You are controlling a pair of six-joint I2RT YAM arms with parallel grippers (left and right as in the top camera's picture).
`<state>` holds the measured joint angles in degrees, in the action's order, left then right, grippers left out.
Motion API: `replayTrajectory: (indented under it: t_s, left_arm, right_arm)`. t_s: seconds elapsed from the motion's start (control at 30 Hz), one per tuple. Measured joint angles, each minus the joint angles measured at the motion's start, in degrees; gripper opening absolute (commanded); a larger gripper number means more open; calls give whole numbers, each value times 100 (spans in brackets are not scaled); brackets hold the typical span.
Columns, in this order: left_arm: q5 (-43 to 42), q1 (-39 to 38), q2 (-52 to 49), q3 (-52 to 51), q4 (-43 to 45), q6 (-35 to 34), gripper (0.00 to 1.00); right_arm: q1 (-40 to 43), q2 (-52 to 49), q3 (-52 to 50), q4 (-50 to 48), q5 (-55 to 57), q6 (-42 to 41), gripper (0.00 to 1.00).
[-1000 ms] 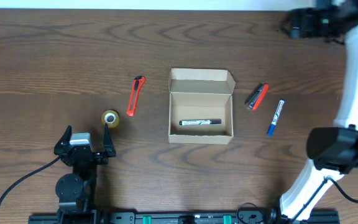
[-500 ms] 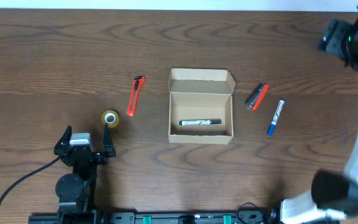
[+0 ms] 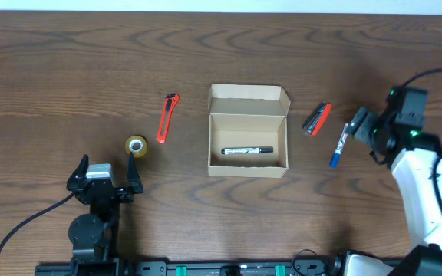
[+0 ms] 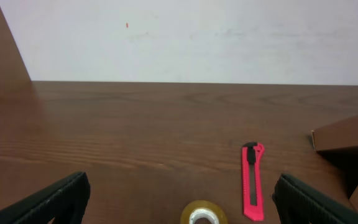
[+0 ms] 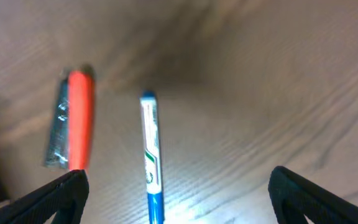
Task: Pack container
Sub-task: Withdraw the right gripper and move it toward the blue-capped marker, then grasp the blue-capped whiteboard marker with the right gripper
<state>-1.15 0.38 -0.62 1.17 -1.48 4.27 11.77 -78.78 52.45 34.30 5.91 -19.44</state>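
Container (image 3: 248,129) at table (image 3: 67,61) centre, lid flap folded back on far side, top open. Black marker (image 3: 247,151) lying flat inside, near front wall. Left of it: orange box cutter (image 3: 167,117), tape roll (image 3: 136,145) nearer left gripper (image 3: 106,172). Right of it: red-grey tool (image 3: 318,119), then blue marker (image 3: 340,144), both apart from box. Left gripper jaws spread wide, empty. Right gripper (image 5: 176,180) above blue marker, jaws wide apart, gripping nothing. No obstruction over box opening.
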Motion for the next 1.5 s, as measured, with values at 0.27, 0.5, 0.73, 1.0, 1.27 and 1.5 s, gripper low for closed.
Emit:
replayTrajectory:
  t_s: [0.27,0.5,0.73,1.0,1.27,1.5]
  left_arm:
    - [-42,0,0,0,2,-2,95]
    - [-42,0,0,0,2,0,95]
    - [-44,0,0,0,2,-2,95]
    - [-44,0,0,2,2,-2,95]
    - [-44,0,0,0,2,-2,95]
    - [-44,0,0,0,2,-2,95]
  right_arm:
    - [-52,-363,-197,-527,72,-927,82]
    - [-313,-1123,26,-103,-203,-695,77]
    - [-350,-1871,1137,1047,-345,-457,80]
    - [-350,-2551,1499,1233,-365,-400,81]
    - [-350,-3067,1499,1093,-380,-400,80]
    - [-350,-3088,1499,999,-385,-376,56]
